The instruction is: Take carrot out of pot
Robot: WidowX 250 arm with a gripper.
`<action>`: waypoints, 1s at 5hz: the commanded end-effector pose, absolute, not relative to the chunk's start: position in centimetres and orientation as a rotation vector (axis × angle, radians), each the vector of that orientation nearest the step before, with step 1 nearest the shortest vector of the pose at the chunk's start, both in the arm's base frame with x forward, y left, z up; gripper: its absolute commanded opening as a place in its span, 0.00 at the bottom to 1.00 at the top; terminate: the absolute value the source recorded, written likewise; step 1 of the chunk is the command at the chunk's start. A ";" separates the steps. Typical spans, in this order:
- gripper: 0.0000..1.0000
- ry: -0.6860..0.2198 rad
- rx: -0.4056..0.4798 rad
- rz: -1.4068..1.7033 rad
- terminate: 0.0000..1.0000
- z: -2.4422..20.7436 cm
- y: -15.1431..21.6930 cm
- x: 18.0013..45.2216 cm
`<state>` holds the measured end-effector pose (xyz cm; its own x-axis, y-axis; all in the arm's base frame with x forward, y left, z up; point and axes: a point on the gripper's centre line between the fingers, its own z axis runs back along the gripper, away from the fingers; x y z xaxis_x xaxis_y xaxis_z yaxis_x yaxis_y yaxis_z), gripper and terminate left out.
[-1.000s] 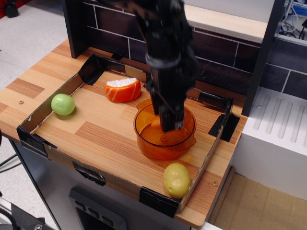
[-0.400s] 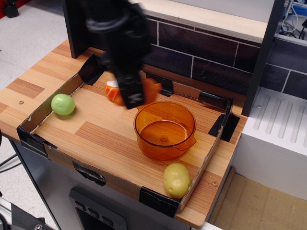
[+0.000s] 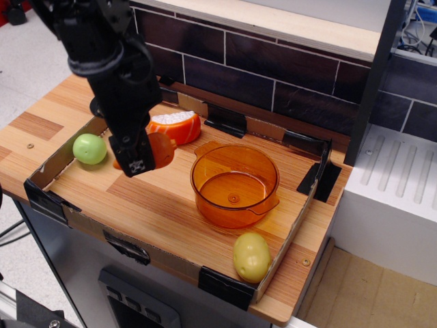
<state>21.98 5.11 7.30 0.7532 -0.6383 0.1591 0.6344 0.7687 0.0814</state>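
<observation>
The orange pot [image 3: 235, 184] stands on the wooden board right of centre, with nothing inside it. My black gripper [image 3: 140, 158] is to its left, well above the board, shut on the small orange carrot [image 3: 161, 149]. The carrot sticks out on the right side of the fingers [image 3: 134, 162]. The gripper sits between the green ball and the pot, in front of the orange-and-white slice.
An orange-and-white half-round slice [image 3: 175, 127] lies behind the gripper. A green ball [image 3: 90, 148] sits at the left wall of the cardboard tray [image 3: 48, 198]. A yellow potato-like toy [image 3: 251, 257] lies at the front right edge. A dark tiled wall [image 3: 273, 68] stands behind.
The gripper rose out of the pot with the carrot, swung left across the board and is now well above it, to the left of the pot. The pot now holds nothing.
</observation>
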 end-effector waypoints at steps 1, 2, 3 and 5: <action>0.00 -0.139 0.110 -0.681 0.00 4.8 7.2 21.2; 0.00 -0.122 0.134 -0.685 0.00 3.6 7.2 21.0; 0.00 -0.113 0.151 -0.682 0.00 2.8 7.0 20.6; 1.00 -0.099 0.136 -0.689 0.00 3.2 7.2 20.5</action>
